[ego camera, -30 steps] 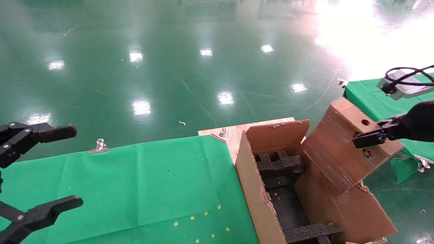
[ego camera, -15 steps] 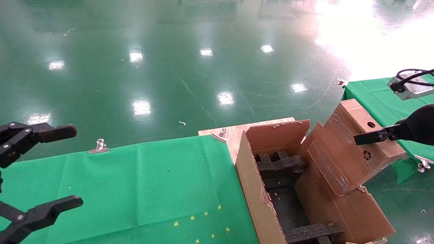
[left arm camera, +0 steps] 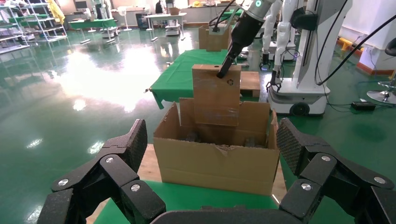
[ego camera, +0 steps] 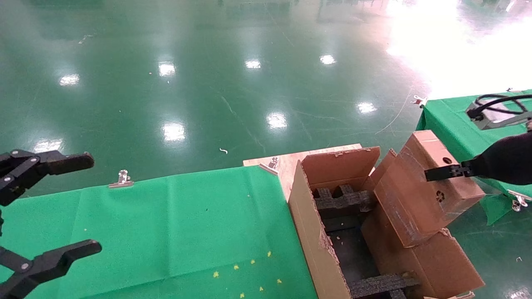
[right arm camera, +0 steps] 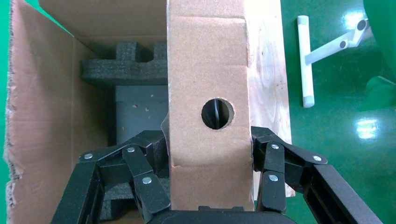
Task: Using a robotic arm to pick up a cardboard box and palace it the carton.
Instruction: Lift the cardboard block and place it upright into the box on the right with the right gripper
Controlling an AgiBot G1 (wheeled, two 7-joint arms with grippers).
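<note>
The cardboard box, brown with a round hole and a recycling mark, hangs tilted over the right side of the carton. My right gripper is shut on it. In the right wrist view the fingers press both sides of the box, below its hole. Black foam lies inside the carton beneath. In the left wrist view the box's bottom edge shows above the carton's ragged near rim. My left gripper stands open and idle at the far left.
A green cloth covers the table left of the carton, held by metal clips. A bare wooden board shows behind the carton. A second green table stands at the right. A white rod lies on the floor.
The right gripper swung the box slightly right, then back left and lower over the carton's right side. The left arm has not moved.
</note>
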